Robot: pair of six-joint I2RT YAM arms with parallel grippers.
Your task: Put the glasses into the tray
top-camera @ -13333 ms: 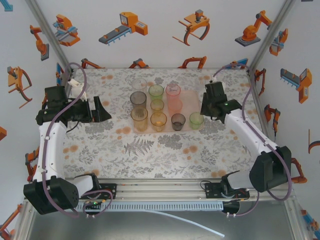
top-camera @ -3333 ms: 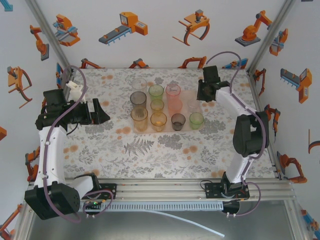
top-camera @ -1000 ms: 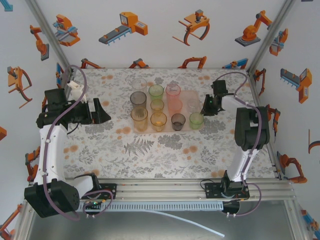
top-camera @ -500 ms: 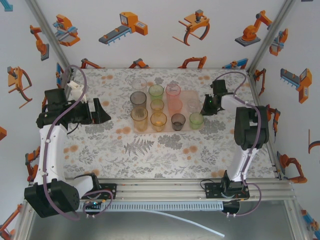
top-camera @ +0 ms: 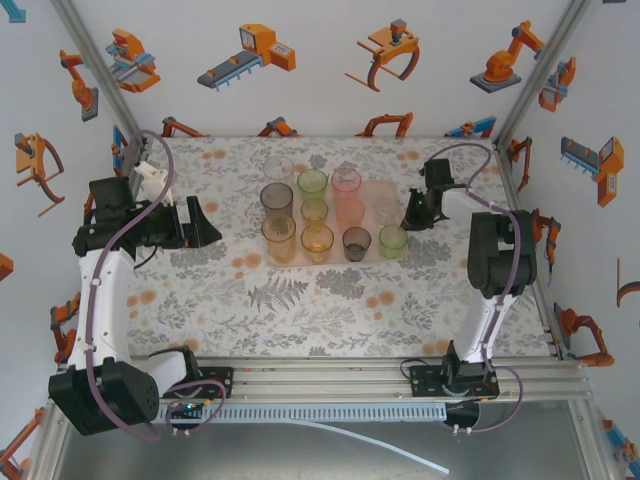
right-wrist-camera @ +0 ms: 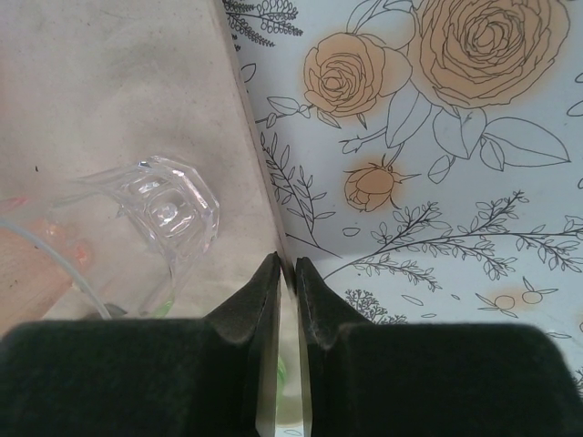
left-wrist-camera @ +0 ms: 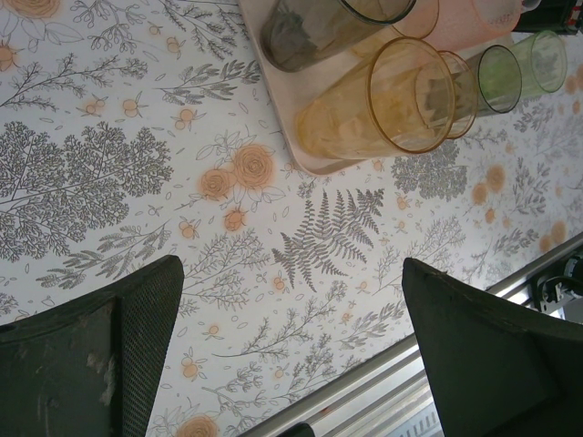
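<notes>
Clamps the right rim of the tray (right-wrist-camera: 109, 82) between the nearly closed fingers of the right gripper (right-wrist-camera: 286, 266). Bare flowered tablecloth (right-wrist-camera: 437, 182) to its right, a clear glass (right-wrist-camera: 168, 205) just left, inside the rim. Holds the left gripper (left-wrist-camera: 291, 269) released wide, well apart from the tray's near corner, open cloth between. Eleven glasses (top-camera: 317, 240) upright on one tray, white walls (top-camera: 320, 90) around.

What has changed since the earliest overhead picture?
A clear glass now stands at the right side of the tray. The right end effector has moved to the tray's right rim, its jaws closed to a slit on it. The left end effector stayed open and parked; other glasses unmoved.
</notes>
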